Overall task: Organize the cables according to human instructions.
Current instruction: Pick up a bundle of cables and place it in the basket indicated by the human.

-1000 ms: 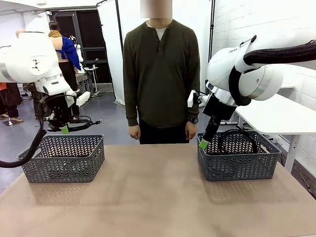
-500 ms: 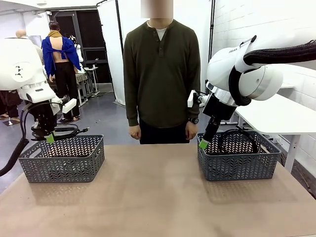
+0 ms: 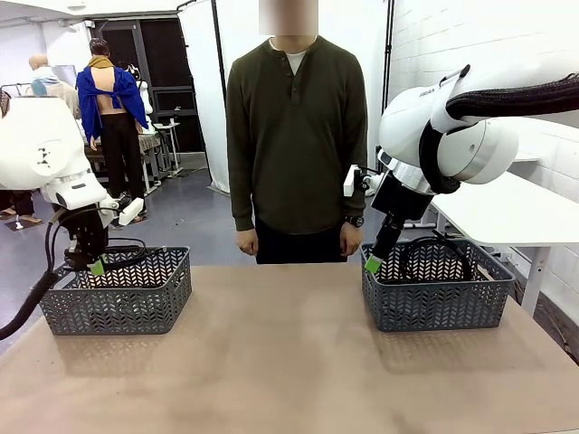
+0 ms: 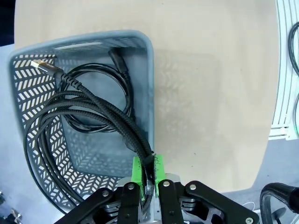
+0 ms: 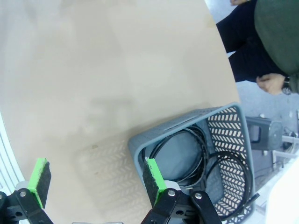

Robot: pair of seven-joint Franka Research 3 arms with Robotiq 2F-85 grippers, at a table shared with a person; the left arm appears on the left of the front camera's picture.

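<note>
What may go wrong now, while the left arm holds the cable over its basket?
The braided black cable clamped in the left gripper hangs close to the grey plastic basket's wall; loops may spill outside on release. It could also tangle with the thin black coiled cord already inside.

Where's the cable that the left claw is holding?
The cable hangs from the left claw into the gray basket on the table's left side.

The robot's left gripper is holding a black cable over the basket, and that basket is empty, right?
Not quite. The left gripper does hold a black cable over the basket, but the left wrist view shows another coiled cable already lying inside it.
</note>
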